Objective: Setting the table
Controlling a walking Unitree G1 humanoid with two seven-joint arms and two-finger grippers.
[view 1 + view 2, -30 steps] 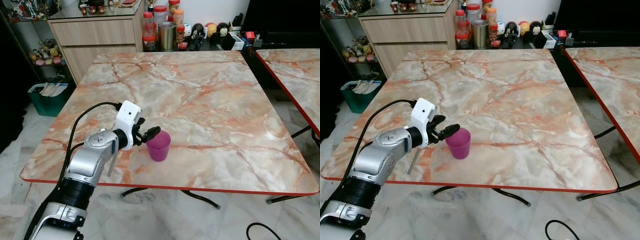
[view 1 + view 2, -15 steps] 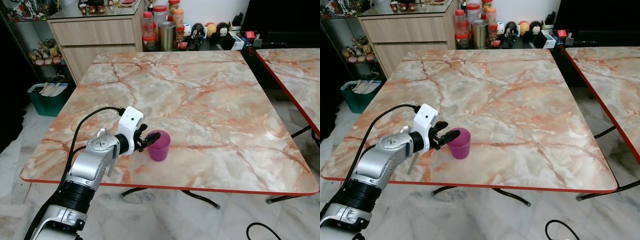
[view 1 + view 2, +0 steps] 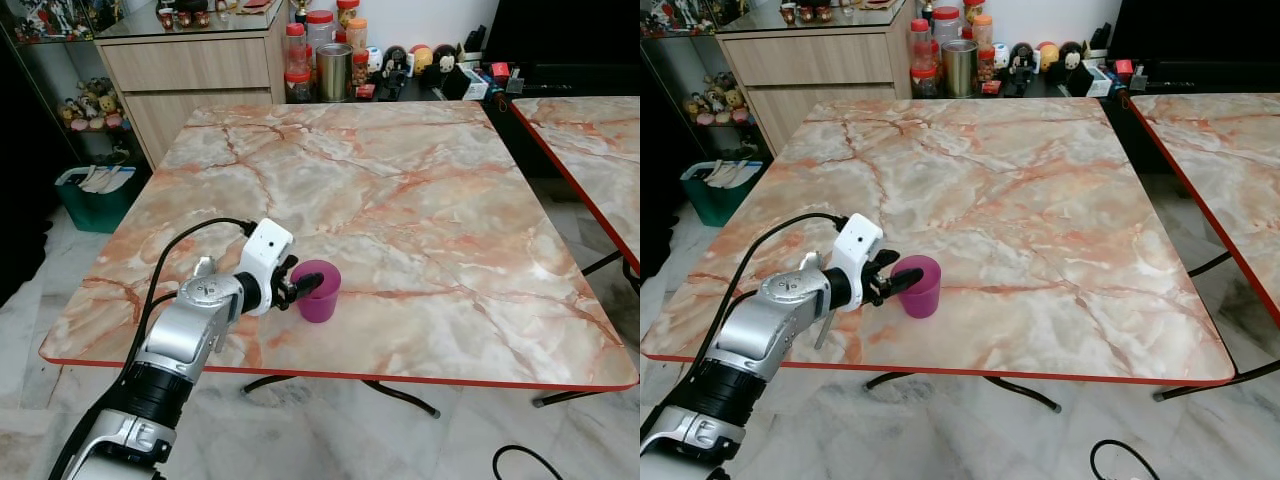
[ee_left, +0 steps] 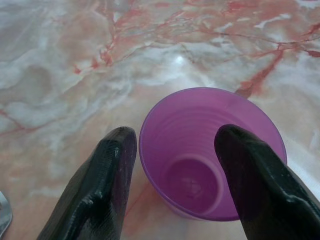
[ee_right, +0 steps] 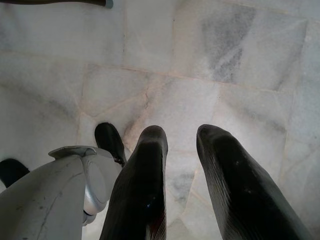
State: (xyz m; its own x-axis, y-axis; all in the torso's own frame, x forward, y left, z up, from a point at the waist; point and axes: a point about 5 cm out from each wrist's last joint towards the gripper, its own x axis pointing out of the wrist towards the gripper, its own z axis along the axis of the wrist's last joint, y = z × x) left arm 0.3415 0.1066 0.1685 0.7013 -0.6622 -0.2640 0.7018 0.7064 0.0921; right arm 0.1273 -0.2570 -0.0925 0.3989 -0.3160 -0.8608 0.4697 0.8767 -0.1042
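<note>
A purple plastic cup [image 3: 319, 293] stands upright and empty on the marble table [image 3: 400, 190], near its front left. My left gripper [image 3: 306, 284] is at the cup's rim and open. In the left wrist view one black finger [image 4: 102, 185] sits outside the cup's [image 4: 200, 160] wall, and the other finger [image 4: 255, 185] reaches over the near right side of the rim into the cup. A silver piece of cutlery [image 3: 824, 328] lies on the table under my left forearm. My right gripper [image 5: 180, 135] hangs over the floor tiles, its fingers slightly apart with nothing between them.
The table's red front edge [image 3: 330, 376] runs just below the cup. A second marble table [image 3: 590, 140] stands to the right. Jars and a metal tin [image 3: 334, 70] line the back beside a wooden cabinet [image 3: 190, 70]. A green basket [image 3: 95, 195] sits on the floor at left.
My left gripper has come down and forward from beside the cup's rim, so its fingers now straddle the cup's wall. The cup has stayed put.
</note>
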